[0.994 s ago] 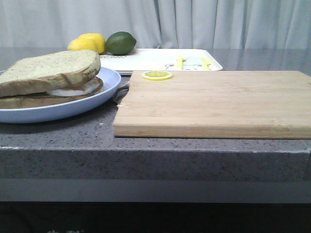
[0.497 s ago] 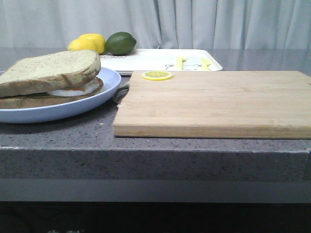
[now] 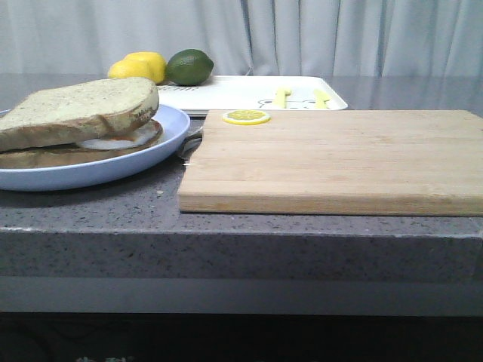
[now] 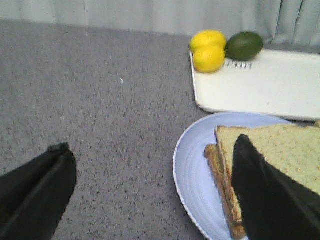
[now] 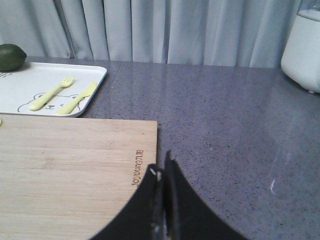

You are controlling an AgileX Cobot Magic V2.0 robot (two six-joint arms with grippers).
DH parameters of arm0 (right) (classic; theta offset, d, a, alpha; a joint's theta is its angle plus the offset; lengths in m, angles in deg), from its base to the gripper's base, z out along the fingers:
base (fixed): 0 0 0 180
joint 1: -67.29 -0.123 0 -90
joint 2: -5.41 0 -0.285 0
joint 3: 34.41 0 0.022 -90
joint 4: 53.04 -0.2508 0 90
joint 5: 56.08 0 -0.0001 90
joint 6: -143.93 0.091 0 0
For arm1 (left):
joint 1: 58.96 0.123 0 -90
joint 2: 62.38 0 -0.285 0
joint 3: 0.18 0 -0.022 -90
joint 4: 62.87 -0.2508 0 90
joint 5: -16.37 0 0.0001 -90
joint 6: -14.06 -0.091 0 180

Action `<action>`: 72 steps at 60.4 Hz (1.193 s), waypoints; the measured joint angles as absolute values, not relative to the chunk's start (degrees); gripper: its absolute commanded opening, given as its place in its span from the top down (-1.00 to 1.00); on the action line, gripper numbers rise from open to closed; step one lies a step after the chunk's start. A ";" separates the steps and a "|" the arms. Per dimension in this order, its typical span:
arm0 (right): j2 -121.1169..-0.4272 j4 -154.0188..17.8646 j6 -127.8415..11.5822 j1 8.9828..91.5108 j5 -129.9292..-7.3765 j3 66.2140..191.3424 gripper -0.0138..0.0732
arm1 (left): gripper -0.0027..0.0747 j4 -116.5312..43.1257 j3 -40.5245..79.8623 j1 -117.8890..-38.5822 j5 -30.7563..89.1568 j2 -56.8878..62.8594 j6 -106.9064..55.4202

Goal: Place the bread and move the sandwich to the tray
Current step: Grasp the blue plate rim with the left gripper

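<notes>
The sandwich (image 3: 75, 124) lies on a round pale-blue plate (image 3: 90, 172) at the front left: a thick beige slice of bread (image 3: 75, 105) tilted over a white egg (image 3: 113, 140) and a lower slice. Behind it sits the white tray (image 3: 234, 90). In the left wrist view my left gripper (image 4: 150, 145) is open and wide, one finger (image 4: 40, 185) over bare counter, the other finger (image 4: 265, 190) in front of the sandwich (image 4: 285, 145) on the plate (image 4: 195, 165), the tray (image 4: 260, 85) beyond. My right gripper (image 5: 162, 167) is shut and empty above the cutting board's corner.
A light wooden cutting board (image 3: 332, 158) fills the middle and right, a lemon slice (image 3: 246, 117) on its far left corner. Two lemons (image 3: 139, 66) and a lime (image 3: 189, 66) rest at the tray's left end. Yellow fork (image 5: 50, 92) and knife (image 5: 76, 97) lie on the tray. A white appliance (image 5: 302, 45) stands far right.
The whole front view has shifted a few pixels to the right; nothing on the table has moved relative to the rest.
</notes>
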State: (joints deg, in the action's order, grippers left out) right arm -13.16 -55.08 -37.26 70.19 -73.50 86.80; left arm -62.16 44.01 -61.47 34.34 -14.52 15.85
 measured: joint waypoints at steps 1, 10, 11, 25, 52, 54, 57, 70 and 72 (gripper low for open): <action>-13.16 -55.08 -37.26 70.19 -73.50 86.80 0.82 | -0.67 -62.04 42.72 -61.47 35.86 -13.32 15.85; -13.16 -55.08 -37.26 69.44 -73.50 86.80 0.82 | -0.67 -62.04 33.07 -61.68 45.80 0.98 15.85; -13.16 -55.08 -37.26 69.32 -73.50 86.80 0.82 | -0.67 -61.94 32.24 -61.69 46.55 2.36 15.85; -13.16 -55.08 -37.26 68.96 -73.50 86.71 0.82 | -0.67 -61.92 20.65 -63.72 53.96 21.72 14.79; -13.16 -55.08 -37.26 68.96 -73.50 86.58 0.82 | -0.15 -61.34 15.66 -63.78 54.97 34.06 14.71; -13.16 -55.08 -37.26 68.96 -73.50 86.58 0.82 | 0.00 -61.09 15.66 -63.78 54.88 34.17 14.71; -13.16 -55.08 -37.26 68.96 -73.50 86.58 0.82 | 0.24 -60.68 15.66 -63.78 54.88 34.29 14.71; -13.16 -55.08 -37.26 68.96 -73.50 86.58 0.82 | 0.98 -58.77 15.40 -63.90 54.88 34.29 15.06; -13.16 -55.08 -37.26 68.96 -73.50 86.58 0.82 | 0.98 -58.20 15.40 -63.90 54.76 34.29 15.17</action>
